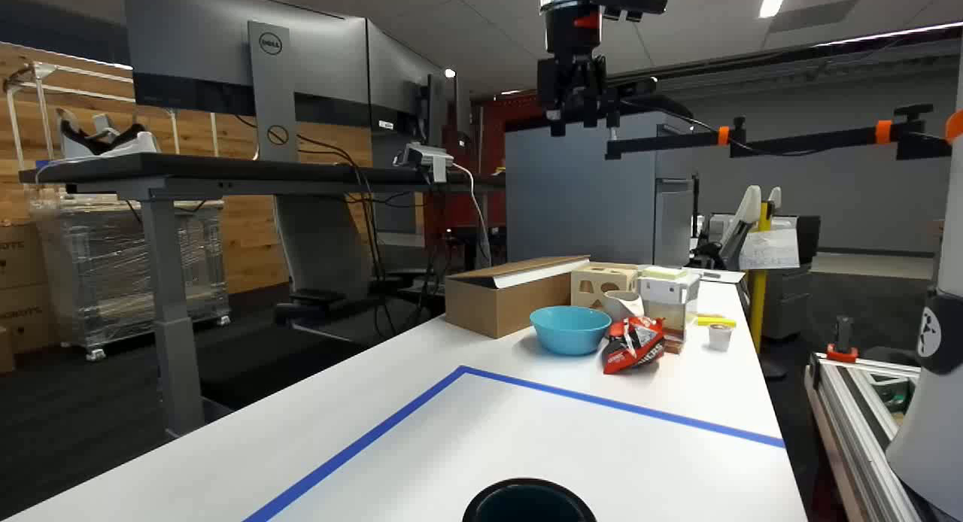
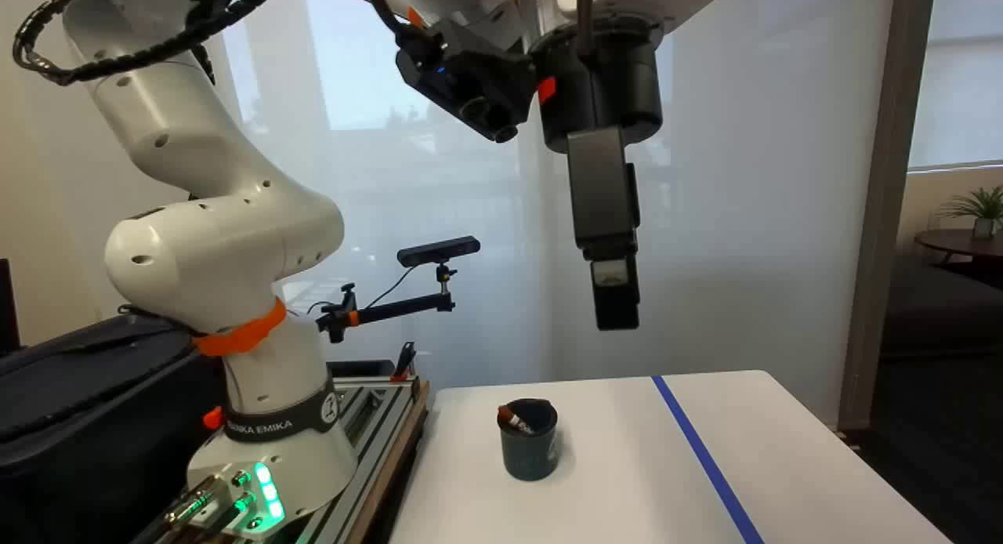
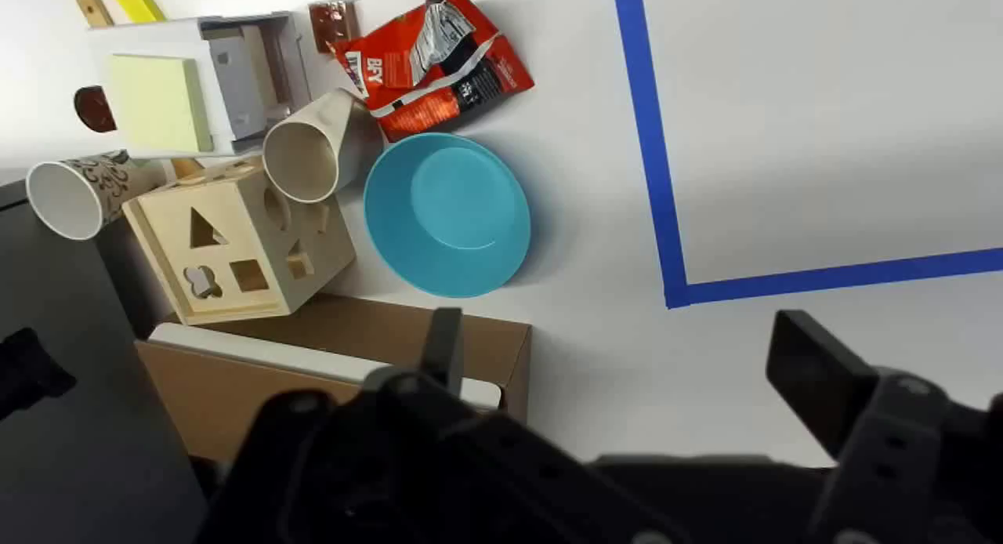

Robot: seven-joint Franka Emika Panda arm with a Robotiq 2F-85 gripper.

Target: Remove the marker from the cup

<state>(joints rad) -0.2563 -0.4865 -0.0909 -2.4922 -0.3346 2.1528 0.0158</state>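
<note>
On the white table (image 2: 635,466) stands the cup (image 2: 530,455), marker (image 2: 515,419) inside; the gripper (image 3: 615,344) hangs high, jaws apart; monitors (image 1: 195,48) stand left.

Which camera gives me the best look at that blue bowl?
The wrist view: it looks down on the blue bowl, showing its whole rim and inside. In an exterior view it appears smaller, mostly its outer side; it isn't in both exterior views.
</note>
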